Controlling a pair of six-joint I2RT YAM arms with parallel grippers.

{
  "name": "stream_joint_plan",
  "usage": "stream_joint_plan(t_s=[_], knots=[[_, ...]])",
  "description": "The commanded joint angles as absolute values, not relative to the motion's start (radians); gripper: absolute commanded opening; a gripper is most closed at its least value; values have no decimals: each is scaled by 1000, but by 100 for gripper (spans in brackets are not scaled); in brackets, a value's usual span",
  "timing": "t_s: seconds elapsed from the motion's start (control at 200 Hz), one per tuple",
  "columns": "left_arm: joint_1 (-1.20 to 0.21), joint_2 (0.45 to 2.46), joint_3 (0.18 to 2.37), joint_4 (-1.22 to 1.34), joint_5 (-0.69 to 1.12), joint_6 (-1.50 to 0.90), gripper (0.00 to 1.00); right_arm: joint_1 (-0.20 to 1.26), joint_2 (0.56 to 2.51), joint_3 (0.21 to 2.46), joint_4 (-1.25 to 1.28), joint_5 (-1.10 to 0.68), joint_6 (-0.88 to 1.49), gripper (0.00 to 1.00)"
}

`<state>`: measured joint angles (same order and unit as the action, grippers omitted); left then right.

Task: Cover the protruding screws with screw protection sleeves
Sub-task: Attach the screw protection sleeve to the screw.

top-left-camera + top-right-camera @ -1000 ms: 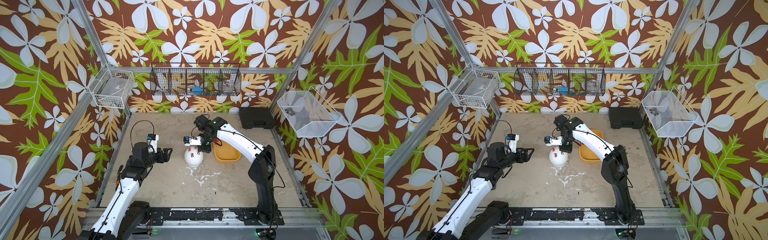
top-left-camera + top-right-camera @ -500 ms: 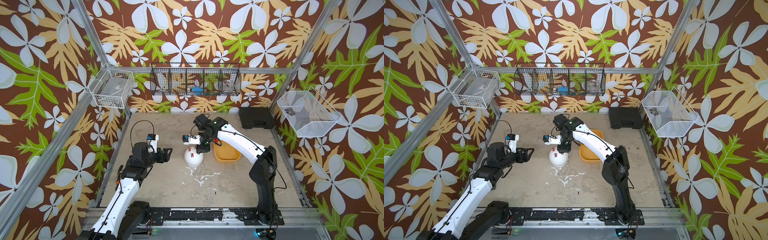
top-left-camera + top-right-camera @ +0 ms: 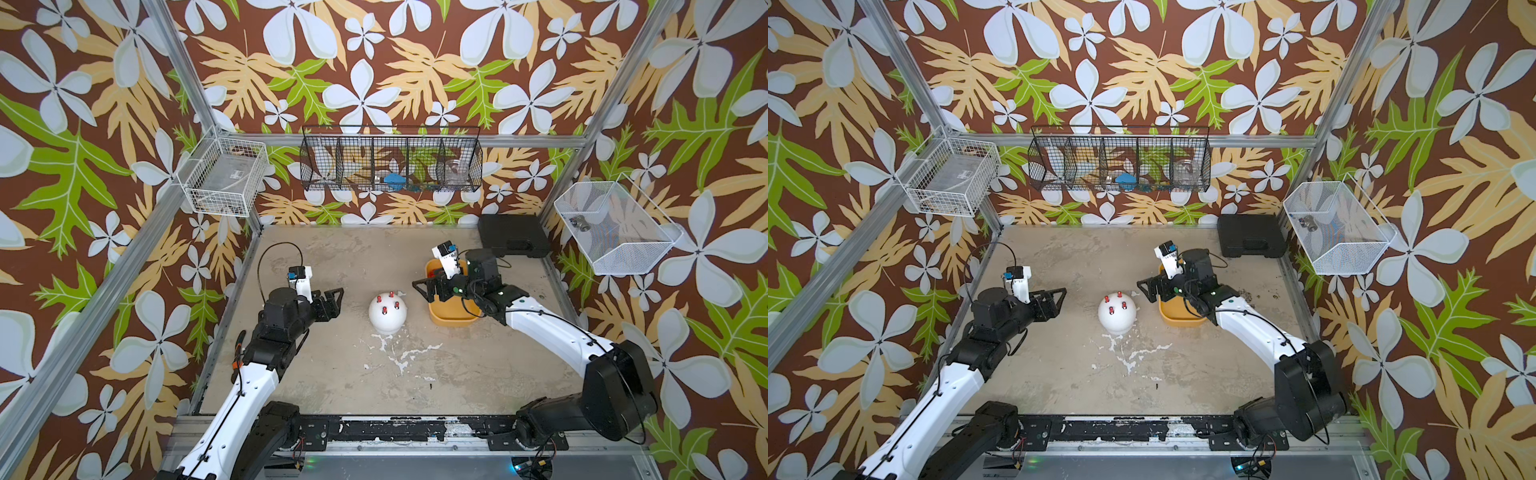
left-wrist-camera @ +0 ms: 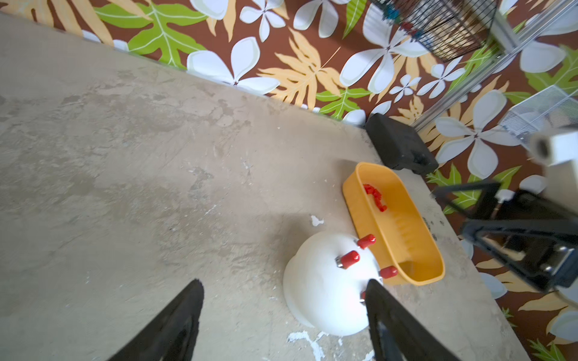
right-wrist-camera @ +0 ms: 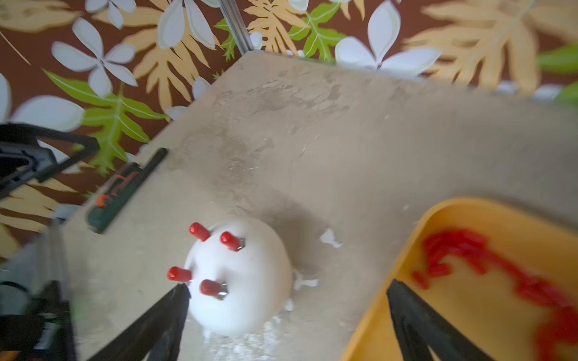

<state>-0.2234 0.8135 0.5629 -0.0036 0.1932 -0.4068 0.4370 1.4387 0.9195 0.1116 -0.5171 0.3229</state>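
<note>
With all four screws [image 5: 240, 242] wearing sleeves [image 5: 199, 231], capping looks done; both grippers, left [image 3: 334, 300] & right [image 3: 420, 289], fingers spread, empty. Next: prob. just check seating, back off.

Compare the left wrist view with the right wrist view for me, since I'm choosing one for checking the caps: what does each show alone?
Only the left wrist view shows the black case and the whole yellow tray. Only the right wrist view shows all four red caps unblocked and a dark tool at the table edge. Both show the white dome, loose red caps in the tray, and open fingers.
</note>
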Motion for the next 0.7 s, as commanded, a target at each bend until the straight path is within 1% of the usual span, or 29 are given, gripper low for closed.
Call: stream_joint_plan(t_s=[0.0, 0.04, 0.11, 0.22, 0.325, 0.455, 0.691], knots=[[-279, 806, 530, 158, 30, -478, 83, 436, 1446, 888, 434, -698, 637, 100], [-280, 820, 514, 183, 25, -477, 83, 437, 1451, 876, 447, -702, 662, 100], [-280, 855, 500, 205, 7, -476, 84, 442, 1451, 851, 446, -658, 682, 100], [-280, 899, 475, 248, -1, -480, 84, 457, 1482, 884, 312, -595, 603, 100], [-279, 924, 452, 293, 0, -490, 85, 484, 1524, 910, 261, -546, 565, 100], [-279, 946, 445, 311, -6, -488, 85, 497, 1572, 909, 266, -509, 549, 100], [-279, 953, 428, 328, -3, -486, 85, 519, 1662, 917, 262, -522, 526, 100]])
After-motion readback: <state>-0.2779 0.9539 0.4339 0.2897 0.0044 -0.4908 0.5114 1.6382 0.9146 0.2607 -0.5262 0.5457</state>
